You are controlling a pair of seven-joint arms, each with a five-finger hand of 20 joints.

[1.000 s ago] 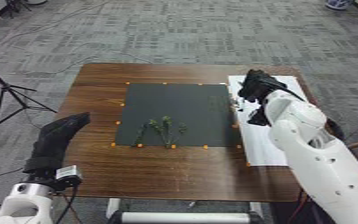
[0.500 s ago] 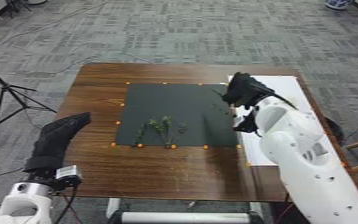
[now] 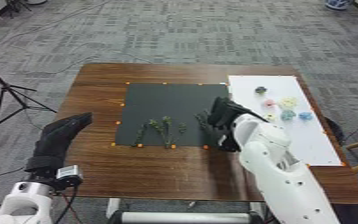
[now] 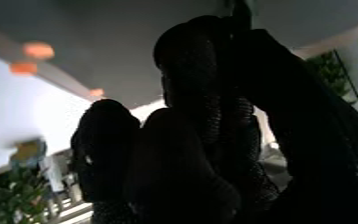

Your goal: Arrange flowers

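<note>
Your right hand (image 3: 222,118), right of center in the head view, has its fingers and thumb together on a leafy sprig (image 3: 202,120) over the dark mat's (image 3: 171,100) right side. Hand and arm block your sight of the mat's lower right corner. Three green stems (image 3: 166,131) lie on its lower part; colored flowers (image 3: 288,103) lie on the white sheet (image 3: 310,140) at right. At left, your left hand (image 3: 58,131) has its fingers straight. Since the earlier frames, the right hand has come leftward off the sheet, uncovering the flowers.
</note>
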